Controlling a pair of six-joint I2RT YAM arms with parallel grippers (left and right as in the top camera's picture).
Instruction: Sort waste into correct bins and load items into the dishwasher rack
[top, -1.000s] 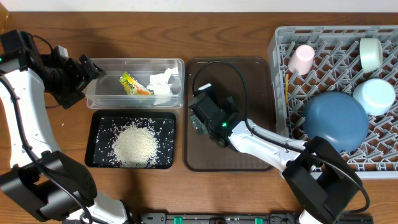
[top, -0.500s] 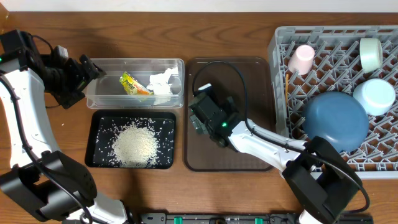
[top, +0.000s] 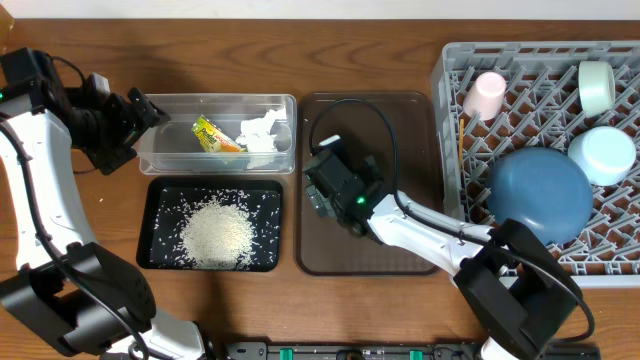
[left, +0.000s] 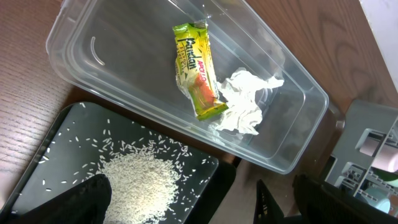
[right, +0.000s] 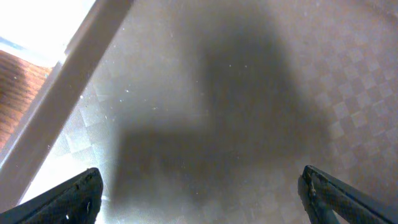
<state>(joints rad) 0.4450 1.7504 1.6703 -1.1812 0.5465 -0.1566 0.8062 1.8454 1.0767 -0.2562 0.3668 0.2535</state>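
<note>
— Two grippers, both spread wide and empty. Your left gripper (top: 146, 120) hung just beside the tub (top: 152, 152), which held the wrapper (top: 213, 135) and tissue (top: 262, 132). Rice (top: 215, 235) lay in the black tray (top: 150, 215).
— And my right?
— Your right gripper (right: 200, 196) hovered low over the brown tray (top: 405, 130). The rack (top: 450, 120) held the cup (top: 488, 95), plate (top: 540, 195) and two bowls (top: 602, 152).
</note>
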